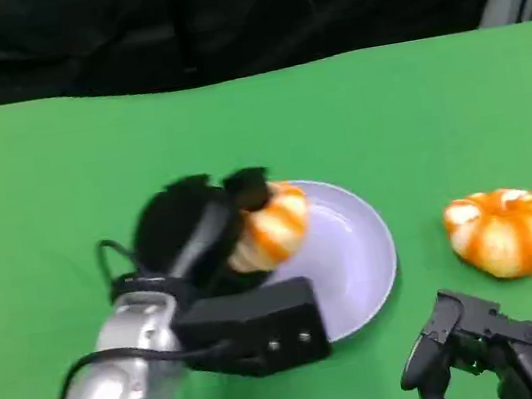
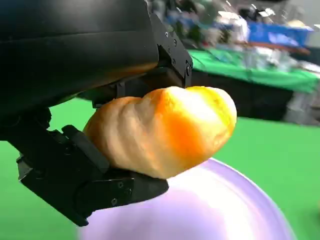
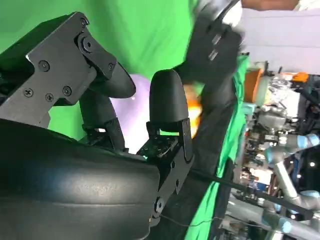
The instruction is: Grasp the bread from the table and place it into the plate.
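**Bread held over plate, release pending**

Nearest the head camera, the left hand [image 1: 210, 218] grips the bread [image 1: 268, 227] above the plate [image 1: 356, 256], apparently poised to set it down. Green tabletop [image 1: 384, 110]: matte, flat. Plate: lavender, round, smooth. Bread: lobed, glossy, orange-and-cream crust. A second, similar bun [image 1: 503, 231] sits apart on the tabletop. Right hand [image 1: 471, 344] rests empty, fingers apart.
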Tool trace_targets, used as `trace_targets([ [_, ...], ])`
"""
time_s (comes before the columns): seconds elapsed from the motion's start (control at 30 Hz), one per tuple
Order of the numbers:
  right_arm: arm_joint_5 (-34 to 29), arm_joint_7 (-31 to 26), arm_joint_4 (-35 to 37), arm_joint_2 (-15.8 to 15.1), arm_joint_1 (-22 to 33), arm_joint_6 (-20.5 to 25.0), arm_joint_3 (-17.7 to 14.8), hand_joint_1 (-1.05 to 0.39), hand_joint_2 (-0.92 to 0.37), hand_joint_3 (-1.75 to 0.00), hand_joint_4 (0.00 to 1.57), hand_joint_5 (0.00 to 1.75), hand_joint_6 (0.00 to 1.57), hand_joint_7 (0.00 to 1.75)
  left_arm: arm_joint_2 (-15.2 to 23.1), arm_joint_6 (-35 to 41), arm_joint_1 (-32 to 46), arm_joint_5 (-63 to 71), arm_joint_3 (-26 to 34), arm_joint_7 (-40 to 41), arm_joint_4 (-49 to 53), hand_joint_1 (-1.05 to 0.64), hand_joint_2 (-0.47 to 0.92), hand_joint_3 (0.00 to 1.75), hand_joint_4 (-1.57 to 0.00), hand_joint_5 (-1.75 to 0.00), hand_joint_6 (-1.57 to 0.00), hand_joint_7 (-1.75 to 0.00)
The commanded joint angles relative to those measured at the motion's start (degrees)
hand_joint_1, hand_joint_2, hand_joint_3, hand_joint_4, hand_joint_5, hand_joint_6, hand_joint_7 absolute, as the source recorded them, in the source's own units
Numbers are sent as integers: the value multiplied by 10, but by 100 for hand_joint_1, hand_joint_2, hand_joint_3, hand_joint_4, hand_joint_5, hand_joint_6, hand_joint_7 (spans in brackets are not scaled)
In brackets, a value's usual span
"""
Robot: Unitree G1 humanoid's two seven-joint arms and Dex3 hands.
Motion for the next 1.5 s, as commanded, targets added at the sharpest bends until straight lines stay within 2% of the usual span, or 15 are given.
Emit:
trace_targets([
  [0.03, -1, -2, -10, -6, 7, 4, -2, 0, -32, -142, 67, 172, 67, 152, -7, 26, -27, -10, -1, -45, 25, -22, 56, 83, -81, -166, -70, -133],
  [0.1, -2, -2, -12, -5, 8, 2, 1, 0, -31, -142, 67, 172, 67, 152, -7, 40, -35, -20, -5, -92, 27, -29, 76, 39, -65, -118, -67, -62],
  [0.13, -1, -2, -13, -5, 9, 3, 1, 1, -32, -141, 67, 172, 67, 152, -6, 48, -37, -22, -7, -115, 22, -39, 85, 25, -46, -92, -53, -32],
  [0.17, -1, -2, -14, -5, 10, 4, 2, 1, -32, -141, 67, 172, 67, 152, -5, 55, -37, -23, -8, -128, 17, -45, 89, 22, -38, -81, -46, -21],
  [0.23, -4, -3, -14, -5, 9, 3, 2, 2, -32, -141, 66, 172, 67, 152, -3, 70, -36, -24, -12, -160, 4, -59, 91, 23, -16, -71, -30, -7],
  [0.3, -7, -5, -14, -5, 9, 3, 2, 2, -32, -142, 67, 172, 67, 153, 2, 83, -37, -17, -18, -185, -6, -69, 92, 26, -4, -64, -19, -2],
  [0.33, -7, -5, -15, -5, 9, 4, 2, 2, -32, -142, 67, 172, 67, 153, 4, 88, -38, -13, -21, -192, -9, -78, 92, 30, -2, -49, -12, -2],
  [0.43, -6, -5, -17, -4, 10, 8, 2, 2, -32, -143, 67, 172, 67, 153, 15, 101, -42, -2, -31, -221, -19, -88, 92, 38, 0, -28, -5, -2],
  [0.53, -6, -5, -18, -5, 9, 9, 2, 2, -32, -143, 67, 173, 67, 154, 25, 105, -46, 2, -37, -252, -25, -94, 92, 44, 0, -17, -4, -2],
  [0.73, 0, -3, -14, -6, 7, 7, 0, 2, -31, -144, 67, 174, 66, 154, 48, 103, -46, -3, -35, -289, -49, -96, 92, 45, -2, -21, -11, -6],
  [0.87, 1, -4, -13, -5, 5, 8, -2, 2, -31, -142, 67, 173, 66, 154, 62, 96, -43, -20, -25, -309, -67, -89, 92, 41, -2, -49, -23, -9],
  [1.03, 2, -4, -8, -4, 3, 4, -4, 1, -31, -141, 68, 174, 67, 154, 79, 79, -7, -49, 10, -288, -122, -81, 92, 35, -8, -59, -30, -10],
  [1.27, 2, -4, -4, -4, 2, 2, -3, 0, -32, -139, 67, 173, 66, 153, 86, -28, 113, -145, 128, -162, -200, -47, 92, 24, -59, -86, -66, -26],
  [1.37, 7, -2, -1, -5, -1, -1, -5, 0, -33, -139, 67, 173, 66, 153, 71, -64, 168, -235, 182, -158, -231, -34, 92, 20, -65, -106, -76, -35],
  [1.5, 11, 0, -2, -5, -1, 2, -7, 1, -33, -139, 66, 173, 66, 152, 59, -91, 210, -309, 218, -162, -252, -24, 89, 28, -69, -115, -78, -52],
])
